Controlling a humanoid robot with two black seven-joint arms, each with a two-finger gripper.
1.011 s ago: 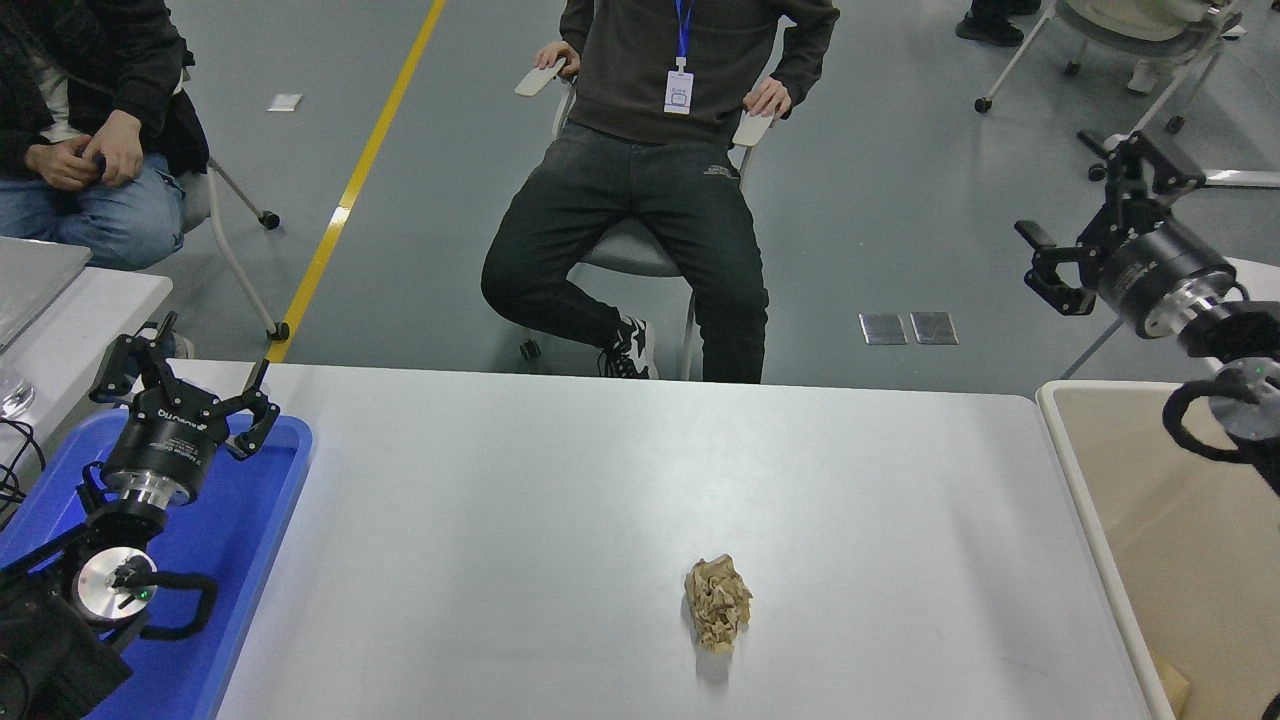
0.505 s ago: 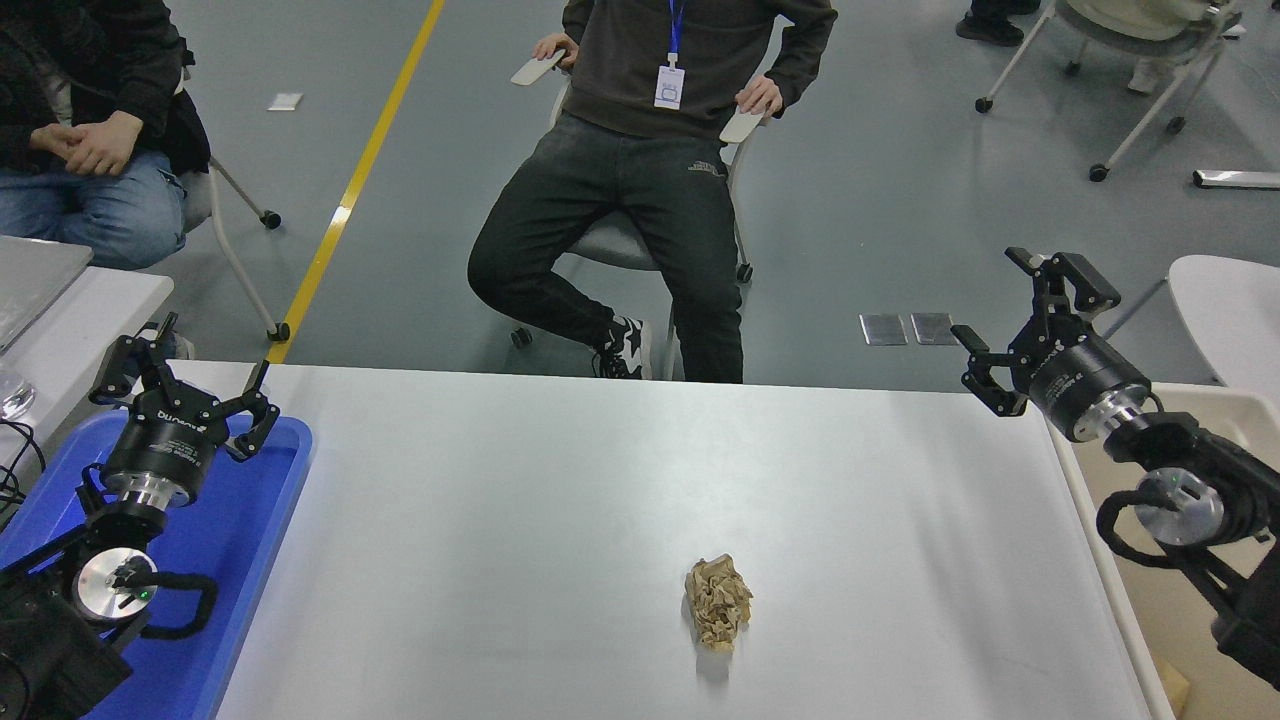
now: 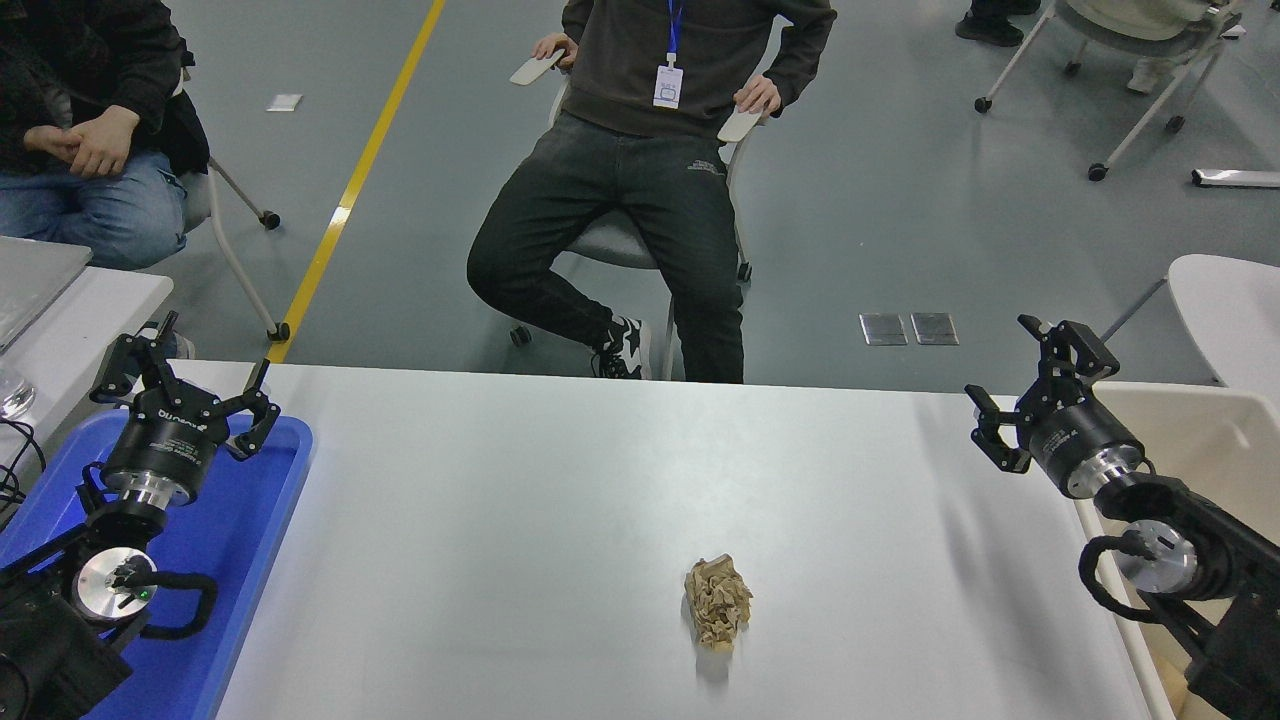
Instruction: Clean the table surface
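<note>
The white table surface (image 3: 560, 480) fills the lower half of the head view. A crumpled tan paper wad (image 3: 717, 602) lies on it, a little right of the middle and near the front. My right gripper (image 3: 1022, 385) is open and empty, above the table's far right edge, well apart from the wad. My left gripper (image 3: 182, 378) is open and empty, parked at the lower left over the blue tray.
A blue plastic tray (image 3: 270, 540) sits at the table's left end. A beige bin (image 3: 1190, 430) stands off the right edge. A person (image 3: 640, 150) sits on a chair at the far side. Another person (image 3: 80, 150) sits at the upper left beside a small side table (image 3: 70, 310).
My right arm has come down and forward, from high at the right edge to just above the table's far right edge. The wad and my left arm have not moved.
</note>
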